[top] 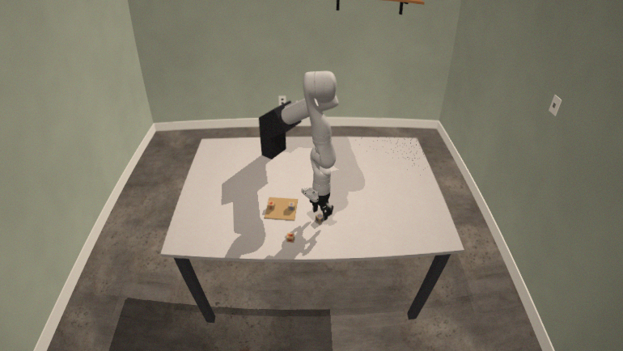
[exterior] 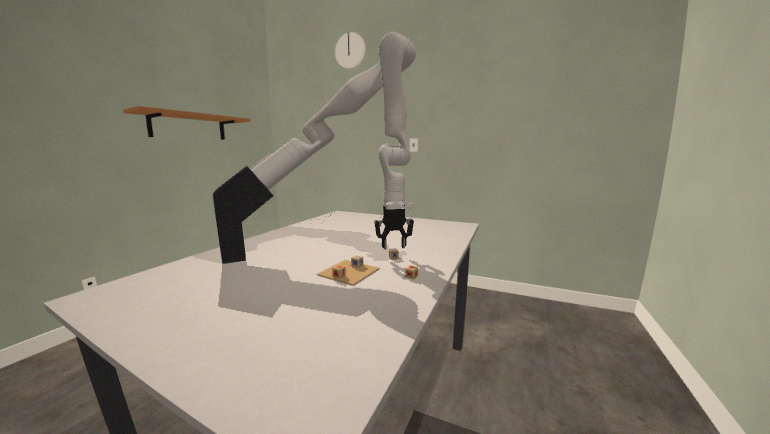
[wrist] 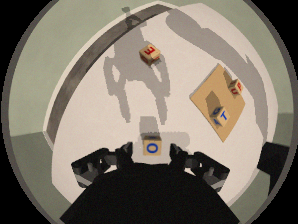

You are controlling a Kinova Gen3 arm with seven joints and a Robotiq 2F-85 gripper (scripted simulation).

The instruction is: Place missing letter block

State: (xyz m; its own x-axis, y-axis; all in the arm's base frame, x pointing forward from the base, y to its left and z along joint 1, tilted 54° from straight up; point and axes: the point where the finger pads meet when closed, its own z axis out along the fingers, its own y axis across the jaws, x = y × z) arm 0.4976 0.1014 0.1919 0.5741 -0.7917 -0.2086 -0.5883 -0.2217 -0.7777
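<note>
Four blocks on the bench, O block under the open fingers

Two blocks sit on the mat [exterior: 349,273]: T block [wrist: 221,115], blue letter, and a red-lettered block [wrist: 236,87] beside it; its letter is too small to read. Both look flat, with a gap between them.

O block [wrist: 152,147] lies off the mat on the bare bench [exterior: 269,345], blue O on top. In the wrist view it sits centred in the gap between the two fingers, one on either side of it, neither touching. In the exterior view the gripper [exterior: 394,242] hangs straight down just above this block [exterior: 394,253], tips apart from its top face.

Fingers spread part-way, released, gripping nothing.

Fourth block [exterior: 411,272], red mark on its faces, lies off the mat too, near the O block and closer to the bench edge. In the top view it [top: 290,237] rests in the arm's shadow, well apart from the mat [top: 279,214].

Arm comes from a dark base [exterior: 234,215] at the far side of the bench, elbow high, wrist vertical.
</note>
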